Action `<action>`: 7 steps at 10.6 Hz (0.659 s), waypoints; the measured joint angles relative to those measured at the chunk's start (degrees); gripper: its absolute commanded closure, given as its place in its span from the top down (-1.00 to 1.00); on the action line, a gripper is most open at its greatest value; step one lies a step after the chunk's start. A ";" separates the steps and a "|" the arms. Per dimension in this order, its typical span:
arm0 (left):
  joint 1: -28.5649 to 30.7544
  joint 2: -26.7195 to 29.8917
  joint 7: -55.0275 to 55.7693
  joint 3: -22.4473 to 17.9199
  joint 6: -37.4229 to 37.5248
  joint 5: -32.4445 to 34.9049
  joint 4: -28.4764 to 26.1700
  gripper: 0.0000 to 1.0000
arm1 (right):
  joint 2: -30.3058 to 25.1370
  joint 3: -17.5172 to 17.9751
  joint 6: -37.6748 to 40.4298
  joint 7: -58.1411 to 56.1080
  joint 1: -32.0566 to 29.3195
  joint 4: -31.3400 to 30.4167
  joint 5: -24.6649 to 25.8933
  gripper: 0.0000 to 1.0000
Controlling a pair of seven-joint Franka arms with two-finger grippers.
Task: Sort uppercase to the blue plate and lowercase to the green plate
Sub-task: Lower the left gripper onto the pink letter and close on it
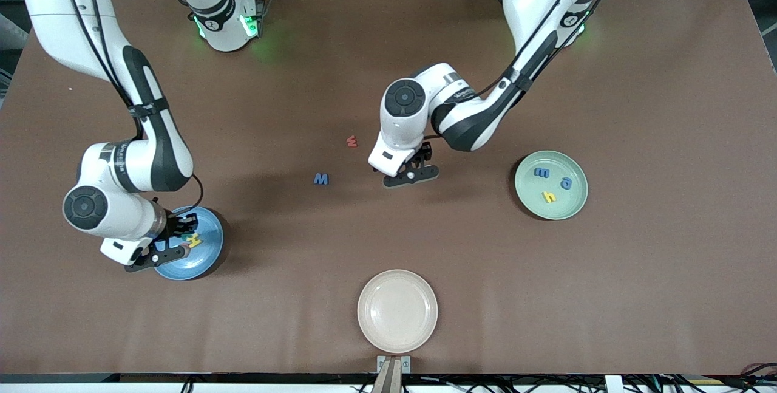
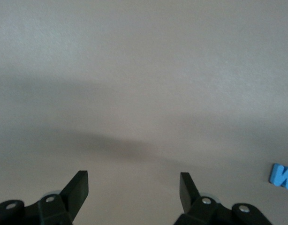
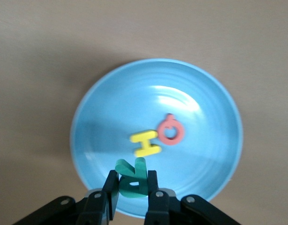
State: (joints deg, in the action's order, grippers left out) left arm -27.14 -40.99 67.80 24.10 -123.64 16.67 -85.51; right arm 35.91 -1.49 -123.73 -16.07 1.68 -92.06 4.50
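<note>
My right gripper (image 1: pixel 180 237) is over the blue plate (image 1: pixel 209 253), shut on the teal-green R (image 3: pixel 133 179), which is held flat between its fingers. In the right wrist view the yellow H (image 3: pixel 145 144) and the red Q (image 3: pixel 171 130) lie in the blue plate (image 3: pixel 205 93). My left gripper (image 1: pixel 413 173) is open and empty over bare table; its view shows both fingertips (image 2: pixel 79 183) wide apart. The blue M (image 1: pixel 321 179) lies on the table beside it, toward the right arm's end, and shows in the left wrist view (image 2: pixel 282 176). The red w (image 1: pixel 351 141) lies farther from the front camera than the M. The green plate (image 1: pixel 576 201) holds the blue m (image 1: pixel 541 172), the blue a-like letter (image 1: pixel 566 183) and the yellow h (image 1: pixel 549 197).
A beige plate (image 1: pixel 397 311) with nothing in it stands near the table's front edge, in the middle. The left arm's elbow hangs over the table between the red w and the green plate.
</note>
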 measured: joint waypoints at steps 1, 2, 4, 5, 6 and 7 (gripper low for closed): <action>-0.96 -0.01 0.74 -0.02 0.00 0.00 0.07 0.73 | 0.23 0.01 -0.44 -2.80 -1.49 0.00 0.09 -0.15; -2.06 -0.03 1.88 -0.04 0.00 0.00 0.25 0.73 | 0.50 0.01 -0.61 -4.74 -2.70 0.00 0.10 0.99; -4.70 -0.70 4.21 -0.10 0.00 0.00 1.66 0.73 | 0.92 0.03 -1.59 -5.66 -3.61 0.00 0.11 1.00; -6.74 -1.58 5.30 -0.58 -0.02 0.00 2.68 0.73 | 1.01 0.07 -1.71 -5.66 -3.61 0.00 0.11 1.00; -9.54 -2.48 6.82 -2.29 -0.64 0.00 3.34 0.73 | 1.06 0.15 -1.77 -5.66 -3.60 0.00 0.11 1.00; -12.86 -3.33 8.38 -4.97 -2.38 0.00 3.65 0.71 | 1.11 0.20 -1.79 -5.65 -3.60 0.00 0.11 1.00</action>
State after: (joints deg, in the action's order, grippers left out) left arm -39.99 -44.32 76.18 19.13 -126.02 16.67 -81.86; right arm 37.02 -1.29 -125.53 -21.73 -1.91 -92.06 4.60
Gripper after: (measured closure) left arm 0.132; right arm 0.088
